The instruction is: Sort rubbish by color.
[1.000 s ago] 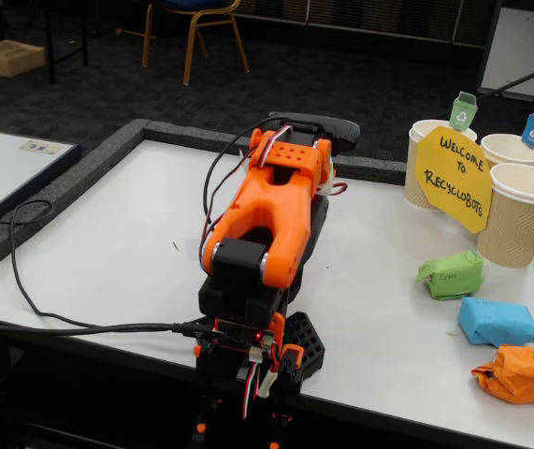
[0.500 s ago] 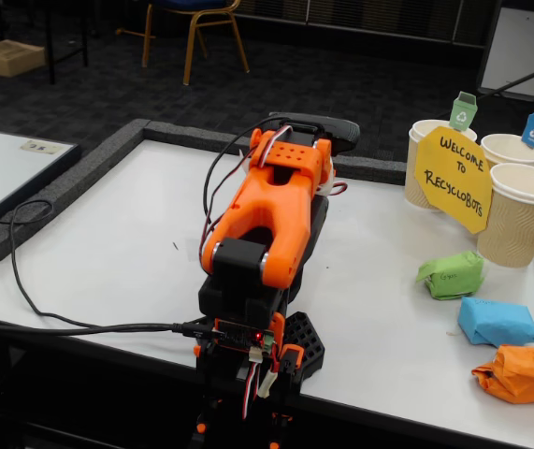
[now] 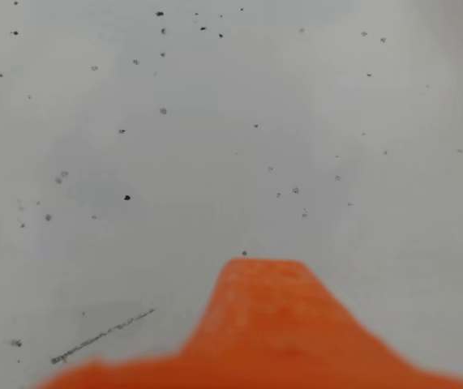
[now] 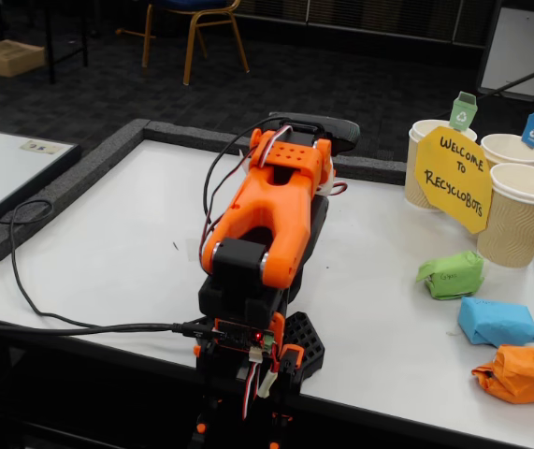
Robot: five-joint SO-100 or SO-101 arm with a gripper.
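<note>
Three crumpled paper wads lie at the table's right in the fixed view: a green wad (image 4: 452,274), a blue wad (image 4: 497,321) and an orange wad (image 4: 521,373). Three paper cups stand behind them: one with a green tag (image 4: 424,154), one with a blue tag (image 4: 508,148), one with an orange tag (image 4: 519,220). The orange arm (image 4: 276,215) is folded down at the table's middle, far left of the wads. In the wrist view my gripper (image 3: 267,266) shows as one orange tip over bare white table, with no gap and nothing in it.
A yellow "Welcome to Recyclobots" sign (image 4: 454,178) leans on the cups. Black cables (image 4: 51,318) run from the arm's base off the left front edge. A grey foam border (image 4: 70,182) rims the white table (image 4: 136,253). A second table stands further left.
</note>
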